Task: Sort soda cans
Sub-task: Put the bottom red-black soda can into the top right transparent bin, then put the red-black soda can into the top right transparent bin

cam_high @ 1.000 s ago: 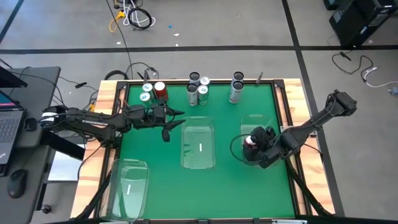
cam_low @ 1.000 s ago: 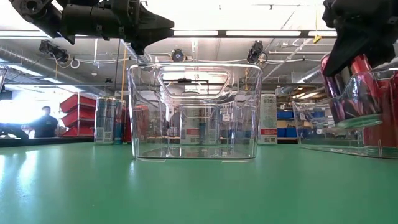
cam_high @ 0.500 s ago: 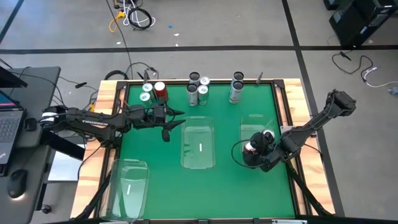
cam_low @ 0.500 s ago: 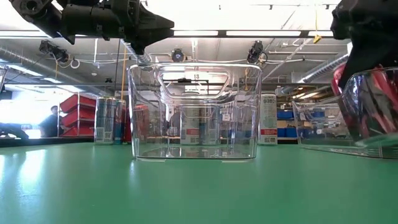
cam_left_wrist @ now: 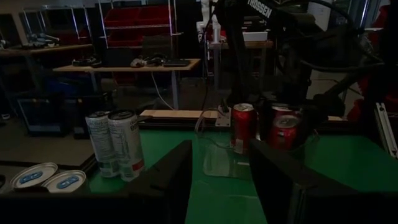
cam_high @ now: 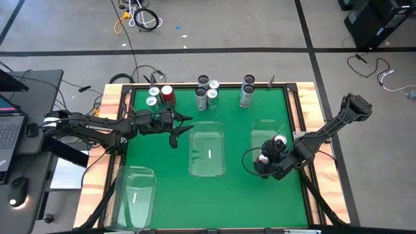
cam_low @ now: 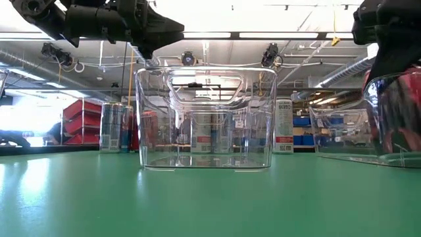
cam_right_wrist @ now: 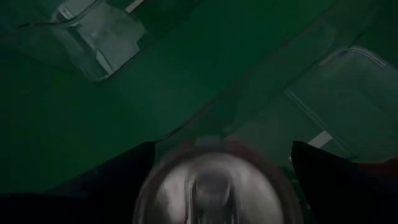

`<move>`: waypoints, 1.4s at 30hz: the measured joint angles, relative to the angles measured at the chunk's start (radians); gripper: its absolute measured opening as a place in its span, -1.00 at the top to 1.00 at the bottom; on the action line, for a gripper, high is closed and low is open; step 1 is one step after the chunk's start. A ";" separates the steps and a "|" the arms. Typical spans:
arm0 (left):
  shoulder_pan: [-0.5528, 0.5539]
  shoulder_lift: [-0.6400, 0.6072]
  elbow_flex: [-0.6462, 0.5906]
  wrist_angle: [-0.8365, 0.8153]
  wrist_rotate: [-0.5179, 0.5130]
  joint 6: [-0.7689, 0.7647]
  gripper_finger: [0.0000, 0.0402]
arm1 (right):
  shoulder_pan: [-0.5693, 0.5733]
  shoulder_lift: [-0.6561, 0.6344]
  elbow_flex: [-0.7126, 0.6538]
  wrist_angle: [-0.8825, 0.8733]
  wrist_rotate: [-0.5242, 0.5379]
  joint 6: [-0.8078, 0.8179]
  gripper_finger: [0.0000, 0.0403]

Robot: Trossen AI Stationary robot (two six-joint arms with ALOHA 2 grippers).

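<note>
Clear bins: three on the green table (cam_high: 234, 195); middle bin (cam_high: 208, 153) stands between the arms.
Soda cans: back-edge row (cam_high: 207, 92), roughly nine.
Right gripper (cam_high: 268, 158): spread wide over right bin (cam_high: 268, 130); can top (cam_right_wrist: 208, 190) between fingers.
Left gripper (cam_high: 182, 123): part-open, empty, near red can (cam_high: 168, 95).

Grey concrete floor (cam_high: 214, 26) is filling the upper part of the high view, crossed by dark taped lines, with a tangle of yellow and white cables (cam_high: 138, 18) lying at upper centre. A laptop (cam_high: 9, 123) is sitting at the left edge. In the low view, ceiling strip lights (cam_low: 263, 34) are glowing across the top, and red storage bins (cam_low: 82, 122) are standing at left.
</note>
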 joint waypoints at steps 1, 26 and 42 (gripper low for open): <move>0.000 0.000 0.000 0.000 0.000 0.000 0.20 | 0.000 0.000 0.001 -0.001 -0.001 -0.003 -0.84; 0.010 0.000 0.312 -0.569 -0.196 0.027 0.21 | -0.185 0.001 0.143 0.162 0.023 -0.480 -0.27; 0.329 0.162 0.923 -1.561 -0.174 0.029 0.98 | -0.457 0.001 0.143 0.493 -0.103 -0.899 0.44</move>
